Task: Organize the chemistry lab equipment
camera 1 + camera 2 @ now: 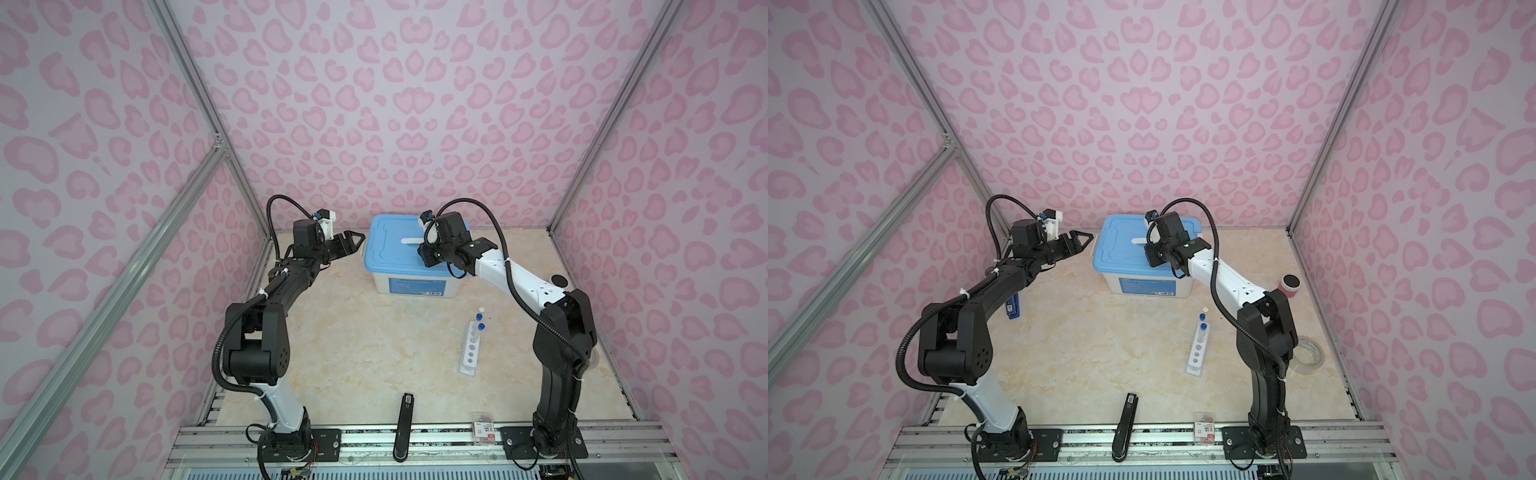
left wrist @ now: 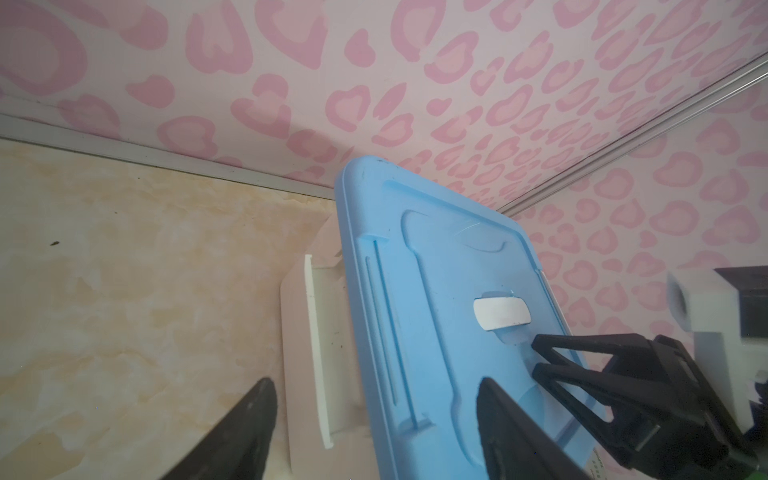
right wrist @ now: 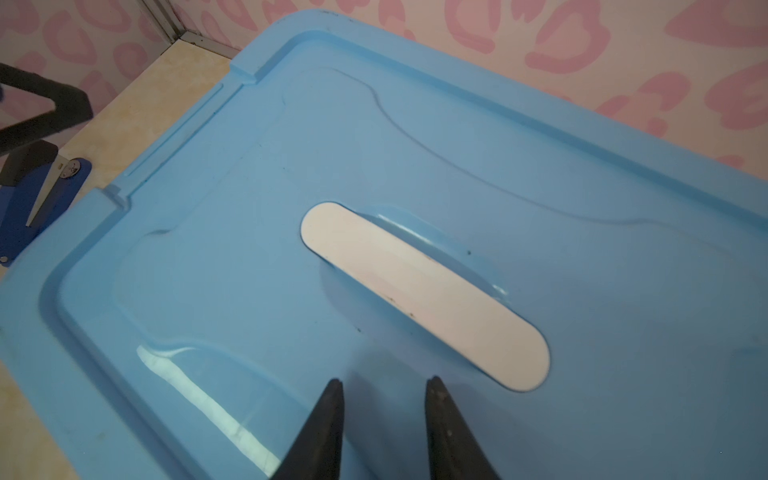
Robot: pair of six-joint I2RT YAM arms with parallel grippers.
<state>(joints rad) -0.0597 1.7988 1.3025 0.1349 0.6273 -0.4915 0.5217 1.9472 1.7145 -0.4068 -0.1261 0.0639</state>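
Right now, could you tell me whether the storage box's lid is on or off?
On: the blue lid lies flat across the white box's top.

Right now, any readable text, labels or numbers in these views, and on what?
None legible.
Blue label with barcode on the bin: too small.
White sticker on the black tool: blurred.
Print on the small packet: blurred.
Sticker on the blue stick: too small.
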